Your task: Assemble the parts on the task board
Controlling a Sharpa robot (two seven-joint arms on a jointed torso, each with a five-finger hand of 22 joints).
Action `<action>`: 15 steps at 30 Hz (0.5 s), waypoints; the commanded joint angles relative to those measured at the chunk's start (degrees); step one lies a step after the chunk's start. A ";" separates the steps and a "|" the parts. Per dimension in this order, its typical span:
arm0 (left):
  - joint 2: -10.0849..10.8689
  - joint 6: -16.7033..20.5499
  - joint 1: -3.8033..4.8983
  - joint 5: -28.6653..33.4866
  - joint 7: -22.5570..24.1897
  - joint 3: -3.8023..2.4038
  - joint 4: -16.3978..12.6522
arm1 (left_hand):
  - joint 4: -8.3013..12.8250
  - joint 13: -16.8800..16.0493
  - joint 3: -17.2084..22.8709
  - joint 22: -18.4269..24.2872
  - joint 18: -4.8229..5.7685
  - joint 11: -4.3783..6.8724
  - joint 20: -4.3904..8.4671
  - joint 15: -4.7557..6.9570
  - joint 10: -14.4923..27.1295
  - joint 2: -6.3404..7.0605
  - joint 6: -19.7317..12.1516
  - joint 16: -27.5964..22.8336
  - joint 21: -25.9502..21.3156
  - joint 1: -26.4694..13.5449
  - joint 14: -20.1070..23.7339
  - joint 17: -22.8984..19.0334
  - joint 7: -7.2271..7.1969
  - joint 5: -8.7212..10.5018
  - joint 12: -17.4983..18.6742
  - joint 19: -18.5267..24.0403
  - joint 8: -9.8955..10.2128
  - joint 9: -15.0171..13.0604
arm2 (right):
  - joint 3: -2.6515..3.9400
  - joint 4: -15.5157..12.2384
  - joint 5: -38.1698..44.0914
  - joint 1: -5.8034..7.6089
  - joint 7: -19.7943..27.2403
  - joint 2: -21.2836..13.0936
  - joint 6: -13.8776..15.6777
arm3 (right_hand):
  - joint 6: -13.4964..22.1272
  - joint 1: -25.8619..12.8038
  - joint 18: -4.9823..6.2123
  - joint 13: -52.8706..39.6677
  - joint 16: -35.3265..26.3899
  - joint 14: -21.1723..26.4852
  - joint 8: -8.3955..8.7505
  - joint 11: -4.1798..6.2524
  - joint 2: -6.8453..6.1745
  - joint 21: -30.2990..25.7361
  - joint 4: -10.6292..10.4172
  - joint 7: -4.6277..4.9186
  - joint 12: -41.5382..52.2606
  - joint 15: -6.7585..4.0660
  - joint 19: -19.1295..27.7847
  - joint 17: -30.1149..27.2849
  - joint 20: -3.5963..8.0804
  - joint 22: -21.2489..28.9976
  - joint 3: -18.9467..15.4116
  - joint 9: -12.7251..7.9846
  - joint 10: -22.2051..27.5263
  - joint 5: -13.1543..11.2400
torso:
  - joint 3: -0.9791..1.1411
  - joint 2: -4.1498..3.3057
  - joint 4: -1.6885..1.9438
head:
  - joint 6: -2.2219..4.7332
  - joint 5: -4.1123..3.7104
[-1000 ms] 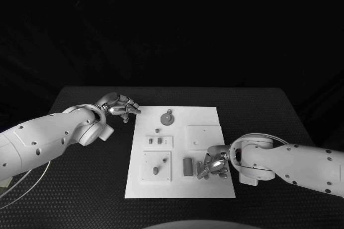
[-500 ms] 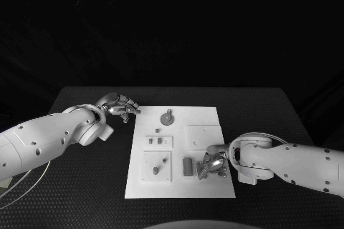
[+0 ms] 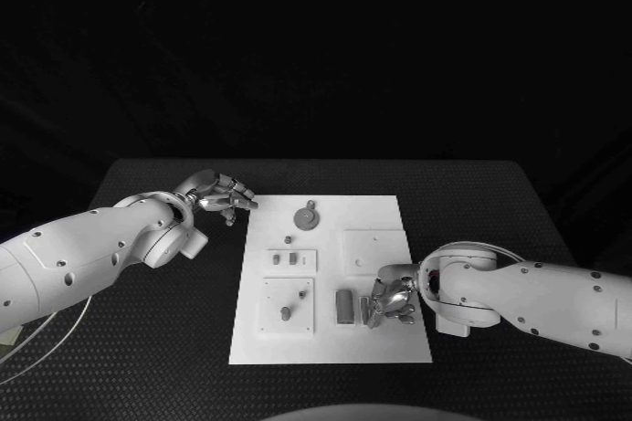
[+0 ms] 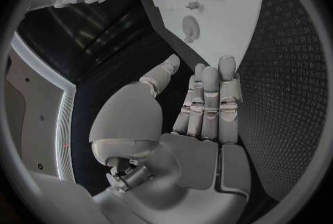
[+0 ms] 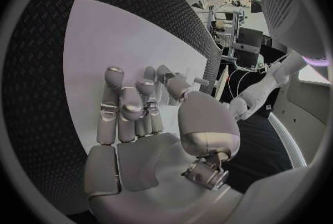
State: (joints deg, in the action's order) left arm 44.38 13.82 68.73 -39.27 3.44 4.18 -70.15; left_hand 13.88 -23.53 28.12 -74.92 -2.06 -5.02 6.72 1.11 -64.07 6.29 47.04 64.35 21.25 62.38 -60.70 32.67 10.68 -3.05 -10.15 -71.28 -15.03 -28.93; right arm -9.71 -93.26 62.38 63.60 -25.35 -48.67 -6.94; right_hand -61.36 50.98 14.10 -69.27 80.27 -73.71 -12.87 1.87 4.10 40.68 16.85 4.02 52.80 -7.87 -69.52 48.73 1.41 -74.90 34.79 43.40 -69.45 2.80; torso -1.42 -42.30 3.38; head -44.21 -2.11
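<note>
task board [image 3: 332, 275], a white rectangular plate, carries small grey parts [image 3: 345, 305].

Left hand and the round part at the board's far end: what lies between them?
Head view: between the left hand and the round part lies only a short strip of black table and bare white task board; no other part.

You have one white task board [image 3: 375, 222] on one black table [image 3: 158, 348], two silver hands, and several small parts, too blurred to count
</note>
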 commanded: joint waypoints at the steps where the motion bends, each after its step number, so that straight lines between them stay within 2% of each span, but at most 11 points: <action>1: -0.05 -0.46 0.03 -0.03 0.25 -0.03 -0.15 | -0.26 -0.08 0.07 -0.32 -4.78 -0.37 -0.12 -0.11 0.87 -0.06 0.15 -0.27 -0.36 -0.40 -0.44 0.07 0.40 0.21 -0.28 -0.41 -0.33 0.06 | -0.43 0.95 2.29 -0.52 -2.35 -0.02 0.04 | -0.11 0.05 0.90 -0.04 0.28 -0.04 0.38 0.19 0.42 0.18 -0.14 0.26 0.31 -0.16 0.22 0.08 -0.09 -1.29 -0.32 -0.02 -0.41 -0.02 | -0.06 0.02 -0.01 | 0.03 -0.03; 8: -0.05 -0.40 0.04 -0.03 0.26 -0.03 -0.13 | -0.27 -0.08 0.07 -0.33 -4.78 -0.37 -0.12 -0.11 0.87 -0.06 0.15 -0.27 -0.37 -0.41 -0.44 0.07 0.40 0.21 -0.29 -0.42 -0.34 0.06 | -0.43 1.07 1.90 -0.52 -2.00 -0.40 -0.03 | -0.14 0.05 0.90 -0.04 0.32 -0.04 0.37 0.19 0.16 0.23 -0.11 0.26 0.32 -0.16 0.25 0.09 -0.13 -1.29 -0.49 -0.01 -0.45 -0.01 | -0.06 0.03 0.01 | 0.11 -0.08; 11: -0.05 -0.35 0.04 -0.03 0.32 -0.03 -0.12 | -0.28 -0.08 0.06 -0.34 -4.77 -0.37 -0.12 -0.11 0.87 -0.06 0.14 -0.27 -0.38 -0.43 -0.44 0.07 0.40 0.21 -0.30 -0.42 -0.34 0.06 | -0.42 0.93 1.19 -0.51 -1.21 -0.67 -0.19 | -0.16 0.18 0.90 -0.05 0.33 -0.02 0.38 0.20 -0.32 0.27 -0.07 0.24 0.34 -0.17 0.32 0.09 -0.14 -1.29 -0.64 0.00 -0.48 -0.01 | -0.04 0.04 0.01 | 0.25 -0.08; 13: -0.07 -0.30 0.04 0.01 0.38 -0.03 -0.10 | -0.29 -0.08 0.06 -0.34 -4.77 -0.37 -0.13 -0.11 0.88 -0.05 0.14 -0.28 -0.38 -0.44 -0.44 0.07 0.41 0.22 -0.30 -0.42 -0.34 0.07 | -0.42 0.76 0.34 -0.51 0.57 -1.01 -0.89 | -0.14 0.40 0.90 -0.04 0.31 0.02 0.40 0.20 -1.30 0.30 -0.07 0.24 0.32 -0.17 0.41 0.08 -0.15 -1.28 -0.87 0.01 -0.46 -0.01 | -0.03 0.05 0.01 | 0.39 -0.10; 14: -0.10 -0.29 0.04 0.04 0.40 -0.03 -0.08 | -0.29 -0.08 0.05 -0.34 -4.77 -0.37 -0.13 -0.11 0.88 -0.05 0.14 -0.28 -0.38 -0.44 -0.44 0.07 0.41 0.22 -0.30 -0.42 -0.34 0.07 | -0.41 0.57 -0.21 -0.50 1.60 -1.26 -0.99 | -0.11 0.42 0.90 -0.04 0.30 0.05 0.43 0.19 -2.63 0.33 -0.05 0.25 0.31 -0.16 0.46 0.06 -0.17 -1.29 -1.20 0.01 -0.44 -0.03 | -0.03 0.07 0.01 | 0.49 -0.11; 15: -0.16 -0.29 0.04 0.10 0.45 -0.03 0.00 | -0.29 -0.08 0.05 -0.35 -4.77 -0.37 -0.13 -0.11 0.88 -0.05 0.14 -0.28 -0.38 -0.45 -0.44 0.07 0.41 0.21 -0.30 -0.42 -0.35 0.07 | -0.40 0.38 -0.57 -0.47 2.26 -1.53 -1.21 | 0.08 0.40 0.90 -0.04 0.25 0.09 0.53 0.14 -5.28 0.34 -0.15 0.29 0.28 -0.13 0.55 0.04 -0.16 -1.28 -1.75 -0.03 -0.35 -0.13 | -0.04 0.08 0.02 | 0.65 -0.11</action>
State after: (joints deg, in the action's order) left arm 44.36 13.82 68.73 -39.27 3.41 4.17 -70.09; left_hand 13.88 -23.53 28.12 -74.91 -2.06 -5.02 6.71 1.09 -64.08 6.29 47.17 64.35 21.25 62.38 -60.68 32.66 10.82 -3.05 -10.15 -71.27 -15.03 -28.93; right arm -9.81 -93.24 61.76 63.44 -23.74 -49.80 -7.11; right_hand -61.48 51.56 14.10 -69.26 80.27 -73.80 -12.62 2.05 0.05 40.69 16.62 3.89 52.81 -7.77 -69.31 48.73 1.21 -74.90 33.22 43.40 -69.63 2.69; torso -1.47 -42.26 3.38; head -43.81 -2.21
